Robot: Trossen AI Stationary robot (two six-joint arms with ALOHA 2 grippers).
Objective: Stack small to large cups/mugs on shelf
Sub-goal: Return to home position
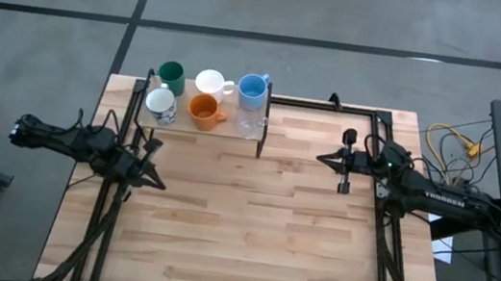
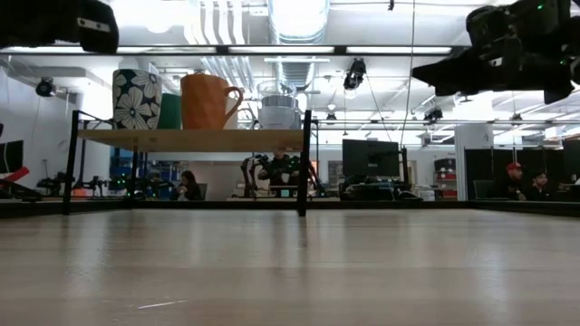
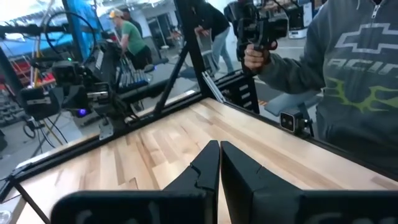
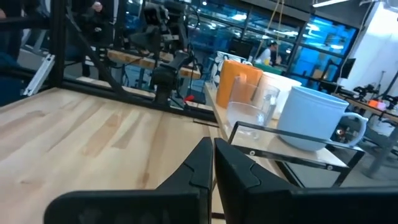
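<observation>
Butcher-block desk (image 1: 249, 228), open lab behind. Shelf (image 1: 223, 127) at the far edge, carrying orange mug (image 1: 203, 108), clear cup (image 1: 250, 121) and four more. Left end effector (image 3: 219, 146), right end effector (image 4: 213, 143) — both pinched shut, empty. Homing advice — draw back slowly, clear of the shelf frame.

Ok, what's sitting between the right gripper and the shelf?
Nothing. The high view shows only bare tabletop between the right gripper and the shelf.

Six cups (image 1: 204, 107) in two rows on shelf (image 1: 230, 129), shelf on table's (image 1: 249, 228) rear left
</observation>
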